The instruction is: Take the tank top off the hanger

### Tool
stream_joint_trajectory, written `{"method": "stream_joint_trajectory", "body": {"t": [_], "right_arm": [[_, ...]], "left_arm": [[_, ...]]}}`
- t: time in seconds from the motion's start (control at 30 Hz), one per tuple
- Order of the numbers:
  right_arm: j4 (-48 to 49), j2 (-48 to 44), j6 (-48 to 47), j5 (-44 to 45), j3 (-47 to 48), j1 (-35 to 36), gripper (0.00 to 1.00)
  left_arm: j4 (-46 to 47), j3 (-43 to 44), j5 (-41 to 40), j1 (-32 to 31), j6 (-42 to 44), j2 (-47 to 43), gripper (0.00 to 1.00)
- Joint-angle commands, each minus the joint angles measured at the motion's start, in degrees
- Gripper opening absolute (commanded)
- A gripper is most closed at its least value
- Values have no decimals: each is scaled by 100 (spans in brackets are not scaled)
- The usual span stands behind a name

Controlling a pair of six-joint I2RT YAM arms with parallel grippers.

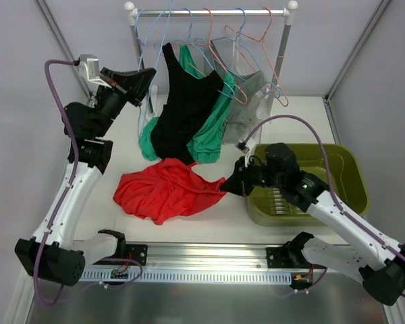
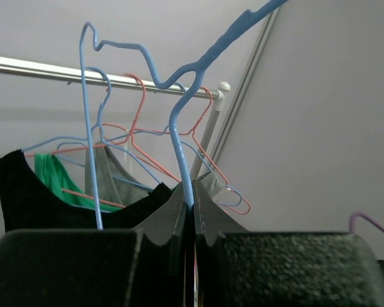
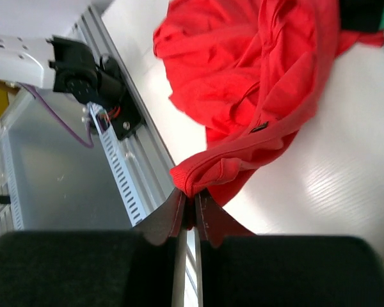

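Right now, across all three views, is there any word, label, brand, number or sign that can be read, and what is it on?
No text can be read in any view.
Dark tag on the red tank top: too small and blurred to read.
Blue hanger, clothes rail, green bin: no lettering visible.

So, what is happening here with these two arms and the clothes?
The left claw is shut on a thin blue wire hanger, held up near the white clothes rack. The right claw is shut on an edge of the red fabric tank top, which lies crumpled on the white table, apparently free of the hanger. A black top, a green top and a grey top hang on the rack.
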Motion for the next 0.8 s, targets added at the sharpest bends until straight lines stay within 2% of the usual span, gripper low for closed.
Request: {"method": "stream_joint_trajectory", "body": {"t": [0.0,0.07,0.1,0.13,0.17,0.23,0.27,0.47,0.6,0.77], "right_arm": [[151,472,-117,23,159,286,0],[316,622,-117,121,116,409,4],[387,805,-125,139,89,444,39],[432,912,-125,191,80,488,53],[449,1017,-117,366,98,506,74],[476,1255,23,507,98,550,95],[511,1299,33,569,115,550,99],[520,1273,94,771,151,576,99],[520,1194,129,851,124,576,99],[511,1071,129,912,45,576,100]], "left_arm": [[578,-440,-399,-23,-176,-763,0],[428,-905,-566,-31,-264,-1055,0],[140,-1038,-845,-40,-334,-1369,0],[-19,-1248,-978,-40,-369,-1494,0],[-212,-1302,-1075,-40,-378,-1591,0],[-950,-1276,-1304,-40,-440,-1715,0],[-1196,-1241,-1340,-49,-449,-1715,0],[-2235,-566,-1375,-58,-370,-1102,0],[-2867,776,-1103,-58,-291,163,0],[-3078,1780,-1199,-49,-98,1252,0]]}}
